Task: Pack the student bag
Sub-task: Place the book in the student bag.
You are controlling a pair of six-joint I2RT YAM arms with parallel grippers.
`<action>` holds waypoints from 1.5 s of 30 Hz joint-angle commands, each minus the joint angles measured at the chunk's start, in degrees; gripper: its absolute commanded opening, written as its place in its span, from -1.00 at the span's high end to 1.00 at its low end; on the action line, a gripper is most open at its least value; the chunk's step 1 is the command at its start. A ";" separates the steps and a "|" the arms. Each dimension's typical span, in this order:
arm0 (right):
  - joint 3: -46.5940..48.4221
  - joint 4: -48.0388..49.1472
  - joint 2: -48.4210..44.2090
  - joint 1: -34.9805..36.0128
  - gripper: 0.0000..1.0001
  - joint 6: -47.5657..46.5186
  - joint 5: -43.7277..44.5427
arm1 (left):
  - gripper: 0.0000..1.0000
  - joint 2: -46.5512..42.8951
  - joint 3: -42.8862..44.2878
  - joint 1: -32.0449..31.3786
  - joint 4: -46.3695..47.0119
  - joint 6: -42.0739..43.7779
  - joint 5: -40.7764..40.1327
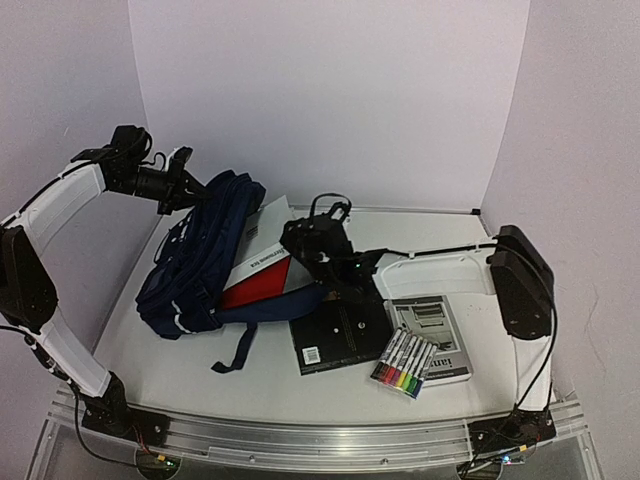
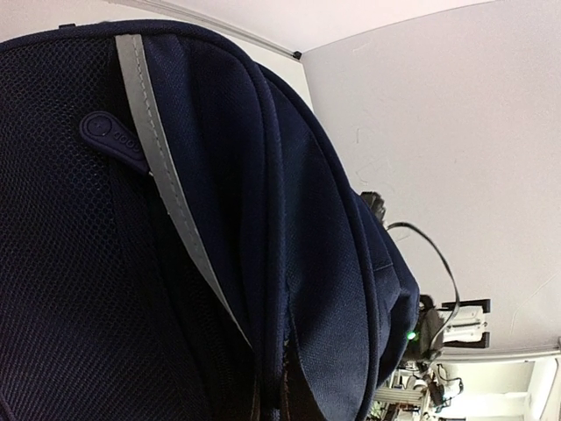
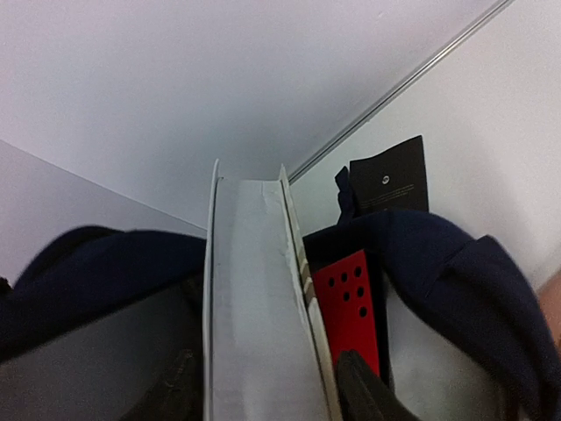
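The student bag (image 1: 195,265), navy with pale stripes, lies at the left of the table with its mouth facing right. My left gripper (image 1: 190,188) is at the bag's raised top edge and appears shut on the fabric. Bag cloth (image 2: 263,219) fills the left wrist view and hides the fingers. My right gripper (image 1: 298,240) is opening around a white and red book (image 1: 262,262) that sits partly inside the bag's mouth. In the right wrist view the fingers (image 3: 361,390) stand on either side of the book's page edge (image 3: 250,298), with bag cloth (image 3: 465,281) around it.
A black book (image 1: 340,340) lies flat in the middle front. To its right, a pack of coloured markers (image 1: 403,362) rests on a grey book (image 1: 437,328). A bag strap (image 1: 238,352) trails toward the front. Walls close in the left, back and right sides.
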 commanded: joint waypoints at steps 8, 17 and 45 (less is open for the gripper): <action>3.92 -2.72 5.06 2.84 -0.96 -4.85 -0.84 | 1.00 -3.90 2.02 0.42 10.78 -1.32 7.48; 1.90 -6.55 1.63 0.00 -0.82 -15.84 -15.71 | 1.00 -4.26 1.79 0.76 10.42 -1.23 7.62; 24.67 -6.36 20.08 1.15 -0.04 -20.18 -38.45 | 1.00 -3.36 -0.40 1.19 8.50 0.58 5.71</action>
